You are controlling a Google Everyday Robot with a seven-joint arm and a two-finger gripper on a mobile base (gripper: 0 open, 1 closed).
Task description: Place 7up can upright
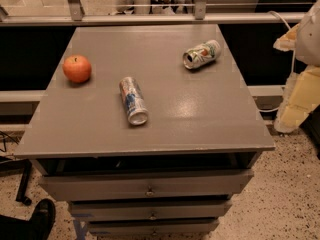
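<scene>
One short silvery-white, green-labelled 7up can (pixel 201 54) is recorded on its side at 1 o'clock on the grey surface (pixel 200 119). One slim blue-and-red printed silver can (pixel 133 100) and one orange-red apple (pixel 77 68) are noted. The cream gripper (pixel 301 91) is seen at 3 o'clock, off the surface; it is open and empty.

We've got green patches on the short silvery-white 7up can (pixel 201 54), an orange-red round apple (pixel 77 68), our cream gripper (pixel 300 99) at far right.

Gripper (pixel 299 100) perhaps partly beyond right edge

Two cans (pixel 201 54) (pixel 133 100), one apple (pixel 77 68); rightmost, perhaps one gripper (pixel 297 101).
</scene>
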